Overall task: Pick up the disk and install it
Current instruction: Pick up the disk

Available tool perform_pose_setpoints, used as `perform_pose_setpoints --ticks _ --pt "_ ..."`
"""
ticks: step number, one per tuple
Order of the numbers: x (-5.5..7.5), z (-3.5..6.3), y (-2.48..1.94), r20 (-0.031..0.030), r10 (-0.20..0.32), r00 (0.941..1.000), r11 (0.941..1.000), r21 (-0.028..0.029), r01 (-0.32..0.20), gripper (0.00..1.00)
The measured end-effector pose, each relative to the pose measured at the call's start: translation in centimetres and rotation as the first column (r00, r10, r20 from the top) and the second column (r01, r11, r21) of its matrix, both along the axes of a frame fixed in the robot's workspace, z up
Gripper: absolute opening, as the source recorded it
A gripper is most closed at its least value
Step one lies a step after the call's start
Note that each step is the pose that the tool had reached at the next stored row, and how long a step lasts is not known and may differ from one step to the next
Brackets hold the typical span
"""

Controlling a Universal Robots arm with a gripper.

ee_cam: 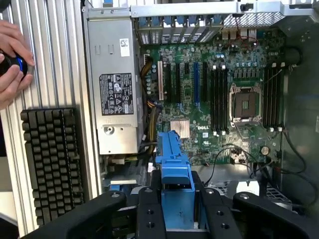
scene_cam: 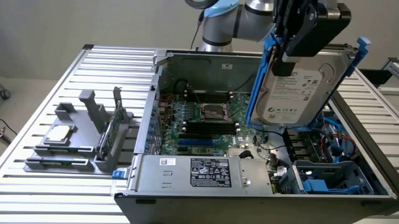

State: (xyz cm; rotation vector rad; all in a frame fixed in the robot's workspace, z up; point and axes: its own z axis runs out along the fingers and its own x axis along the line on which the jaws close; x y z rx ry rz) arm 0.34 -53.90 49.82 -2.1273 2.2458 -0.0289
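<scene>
Disk [scene_cam: 305,95] in its blue frame hangs nearly upright above the open computer case [scene_cam: 206,65], toward the exterior view's right. The gripper [scene_cam: 288,65] has its fingers [ee_cam: 149,216] closed on it from both sides. Below it lie the motherboard [scene_cam: 206,116] and the power supply [scene_cam: 206,172].

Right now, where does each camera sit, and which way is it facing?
Exterior view: off the arm, above the open computer case, looking down across it at the arm holding the disk in its hand.
Wrist view: on the wrist, looking down past the hand into the case; a person's hands and a keyboard lie alongside.
Shared: the motherboard, the power supply, the disk's blue carrier.
</scene>
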Motion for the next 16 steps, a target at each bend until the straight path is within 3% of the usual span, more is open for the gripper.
perform_pose_setpoints --ticks 5,16 --pt "1.5 -0.02 -1.13 0.0 0.0 1.0 1.0 0.0 0.0 0.33" --pt "3.3 -0.03 -4.63 0.0 0.0 1.0 1.0 0.0 0.0 0.33"
